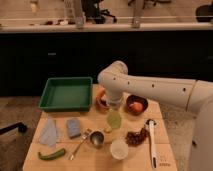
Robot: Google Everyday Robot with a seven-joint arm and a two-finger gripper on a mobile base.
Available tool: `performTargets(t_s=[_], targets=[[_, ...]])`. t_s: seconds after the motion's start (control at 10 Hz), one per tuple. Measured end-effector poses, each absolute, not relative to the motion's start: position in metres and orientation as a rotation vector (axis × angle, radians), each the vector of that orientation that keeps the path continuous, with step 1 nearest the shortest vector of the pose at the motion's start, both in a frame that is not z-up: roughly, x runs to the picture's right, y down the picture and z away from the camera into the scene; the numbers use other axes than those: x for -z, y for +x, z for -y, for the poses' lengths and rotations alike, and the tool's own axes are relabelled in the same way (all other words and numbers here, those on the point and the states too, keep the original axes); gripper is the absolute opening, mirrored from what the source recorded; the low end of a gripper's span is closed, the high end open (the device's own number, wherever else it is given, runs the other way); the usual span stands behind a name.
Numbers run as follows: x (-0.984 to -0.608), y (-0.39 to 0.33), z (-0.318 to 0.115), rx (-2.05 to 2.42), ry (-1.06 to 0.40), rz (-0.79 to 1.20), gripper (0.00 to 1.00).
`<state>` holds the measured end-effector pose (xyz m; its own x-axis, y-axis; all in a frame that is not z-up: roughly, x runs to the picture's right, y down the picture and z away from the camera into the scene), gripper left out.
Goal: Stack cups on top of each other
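Note:
A translucent yellow-green cup (114,120) hangs just under my gripper (114,108) near the middle of the wooden table (100,161). The gripper is shut on the cup's rim, and the wrist hides the fingers. The dark grey metal cup (96,138) stands upright on the table, a little to the left of and in front of the yellow-green one. The two cups are apart. My arm reaches in from the right.
Two brown bowls (102,103) (136,105) sit behind the gripper. A green tray (66,93) is at the back left. A pale cup (119,148), spoon (79,145), blue sponge (74,127), cloth (50,134), green pepper (51,154), brown cluster (134,136) and white-handled tool (151,143) lie around.

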<state>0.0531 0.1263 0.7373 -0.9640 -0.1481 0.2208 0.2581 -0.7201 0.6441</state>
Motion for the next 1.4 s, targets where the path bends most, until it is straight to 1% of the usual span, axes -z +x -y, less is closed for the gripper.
performTargets(t_s=[0.7, 1.4], targets=[[-0.703, 0.022, -0.148, 2.788, -0.180, 1.075, 0.00], [-0.684, -0.012, -0.157, 2.858, -0.114, 1.097, 0.00]])
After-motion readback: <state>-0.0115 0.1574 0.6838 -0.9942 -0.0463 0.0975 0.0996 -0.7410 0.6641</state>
